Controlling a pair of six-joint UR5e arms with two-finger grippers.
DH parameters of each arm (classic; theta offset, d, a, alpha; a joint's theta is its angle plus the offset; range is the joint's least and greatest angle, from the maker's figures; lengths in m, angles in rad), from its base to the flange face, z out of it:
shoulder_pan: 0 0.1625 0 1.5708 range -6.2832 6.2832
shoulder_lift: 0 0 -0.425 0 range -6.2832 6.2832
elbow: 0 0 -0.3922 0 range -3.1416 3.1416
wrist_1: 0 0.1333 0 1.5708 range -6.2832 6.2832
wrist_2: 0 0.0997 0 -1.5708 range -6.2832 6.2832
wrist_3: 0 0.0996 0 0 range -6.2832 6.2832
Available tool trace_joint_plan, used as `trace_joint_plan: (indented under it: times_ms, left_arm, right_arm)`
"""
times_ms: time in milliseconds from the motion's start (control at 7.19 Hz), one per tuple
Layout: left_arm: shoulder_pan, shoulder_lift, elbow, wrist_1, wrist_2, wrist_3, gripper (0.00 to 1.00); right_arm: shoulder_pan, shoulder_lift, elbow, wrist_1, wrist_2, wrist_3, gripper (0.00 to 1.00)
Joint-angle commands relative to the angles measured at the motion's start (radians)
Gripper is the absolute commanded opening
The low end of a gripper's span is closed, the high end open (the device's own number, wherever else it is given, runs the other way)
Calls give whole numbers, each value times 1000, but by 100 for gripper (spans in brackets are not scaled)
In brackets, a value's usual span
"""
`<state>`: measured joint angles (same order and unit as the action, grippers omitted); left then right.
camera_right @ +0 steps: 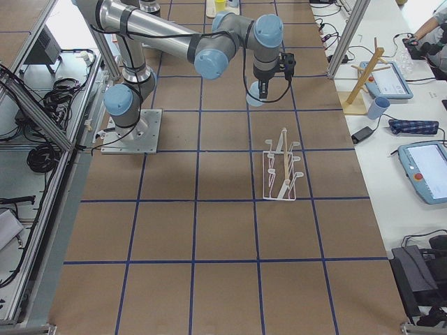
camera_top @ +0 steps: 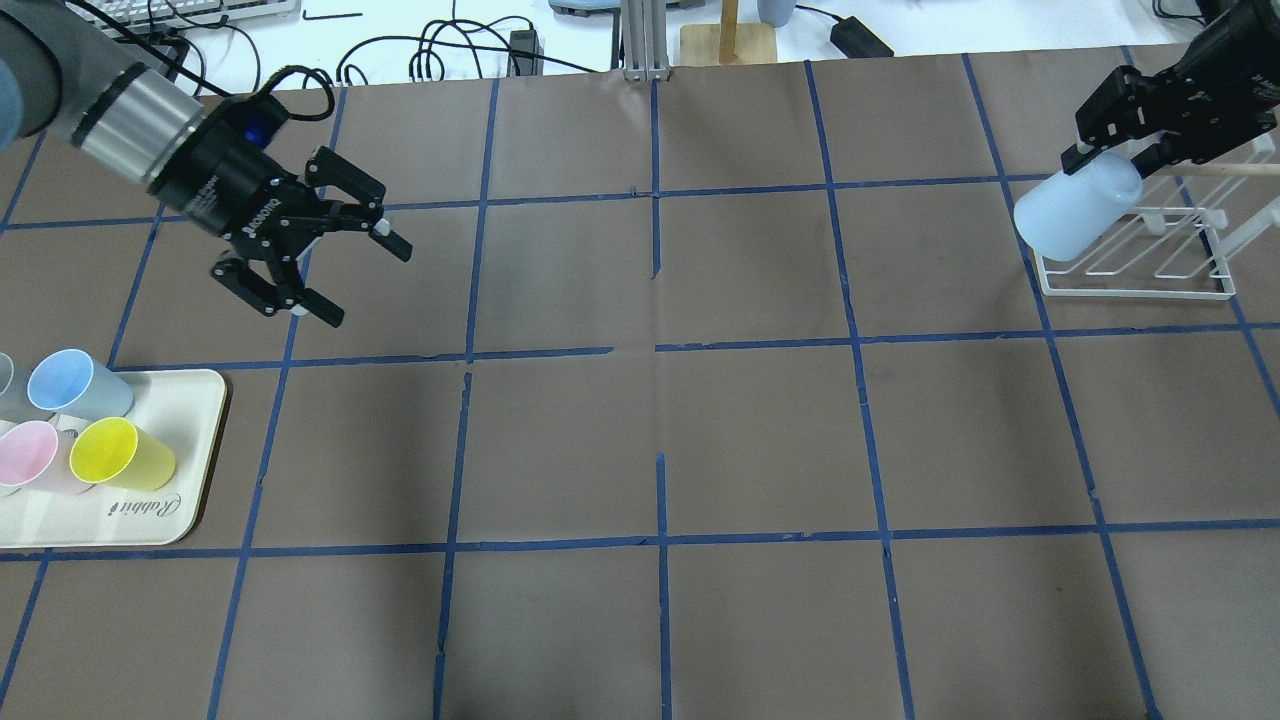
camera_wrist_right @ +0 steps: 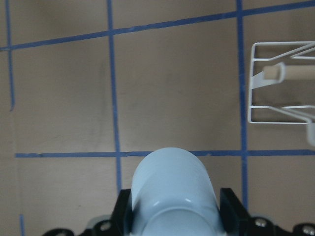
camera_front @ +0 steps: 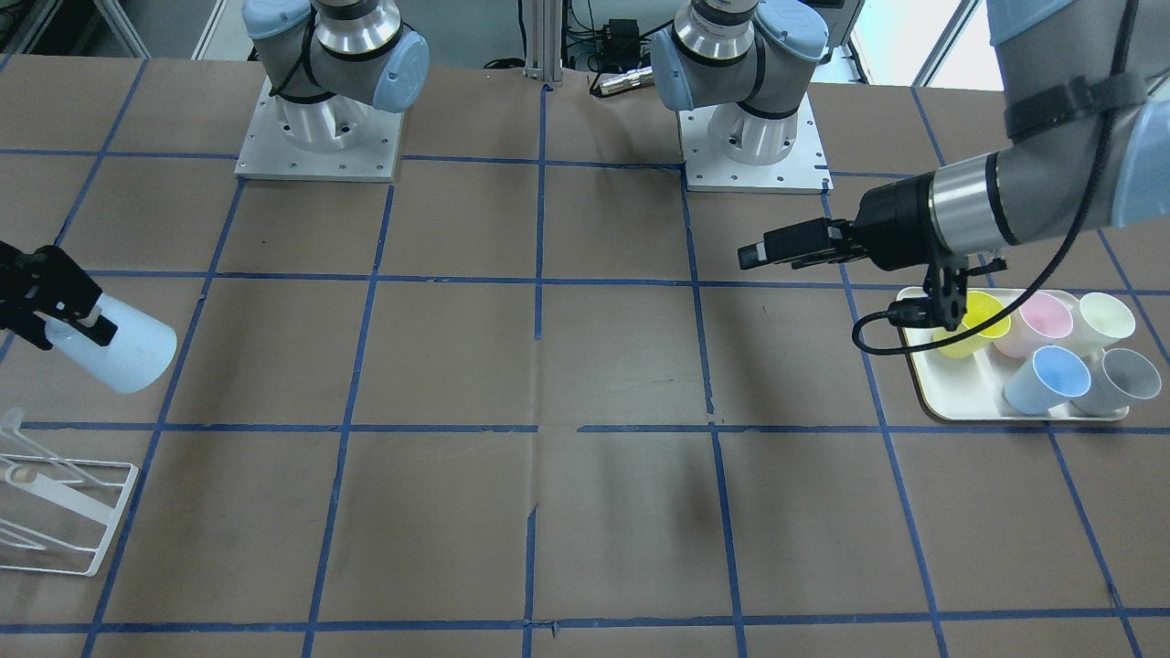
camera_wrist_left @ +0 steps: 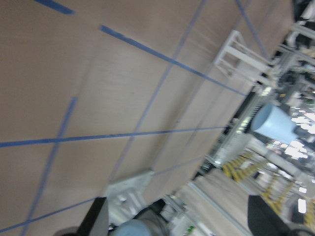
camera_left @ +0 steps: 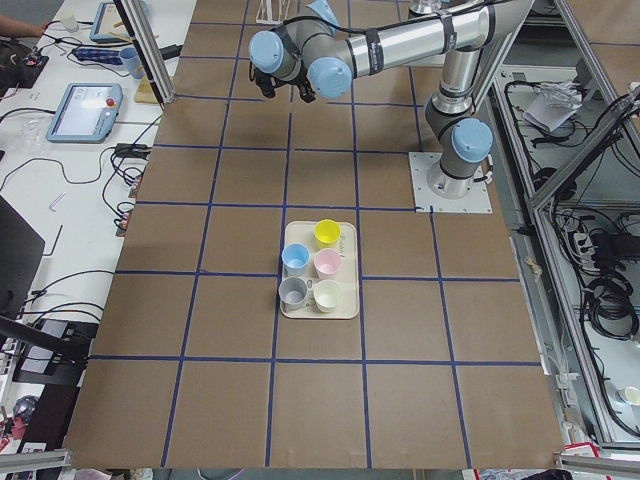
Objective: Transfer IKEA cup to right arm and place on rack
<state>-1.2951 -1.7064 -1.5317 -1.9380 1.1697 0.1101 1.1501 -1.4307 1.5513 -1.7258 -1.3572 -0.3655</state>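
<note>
My right gripper (camera_top: pixel 1110 165) is shut on the base end of a light blue IKEA cup (camera_top: pixel 1075 215). It holds the cup tilted in the air, just left of the white wire rack (camera_top: pixel 1140 262). In the front view the held cup (camera_front: pixel 119 349) hangs above and behind the rack (camera_front: pixel 55 512). The right wrist view shows the cup (camera_wrist_right: pixel 172 191) between the fingers and the rack (camera_wrist_right: pixel 283 88) to the upper right. My left gripper (camera_top: pixel 365 285) is open and empty above the table, beyond the tray. A second blue cup (camera_top: pixel 75 385) sits on the tray.
A cream tray (camera_top: pixel 150 510) at the left edge holds a yellow cup (camera_top: pixel 120 455), a pink cup (camera_top: pixel 35 455) and other cups. The front view also shows a cream cup (camera_front: pixel 1106 320) and a grey cup (camera_front: pixel 1124 379) there. Blue tape lines grid the brown table.
</note>
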Motion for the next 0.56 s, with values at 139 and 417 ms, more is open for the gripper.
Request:
trace_joint_plan:
  times_ms: [139, 417]
  left_arm:
    - [-47, 82, 55, 4, 373, -6, 100]
    - [-172, 91, 38, 65, 486, -155, 100]
  right_arm:
    - [-15, 65, -4, -193, -170, -13, 13]
    - [-23, 82, 6, -225, -200, -33, 14]
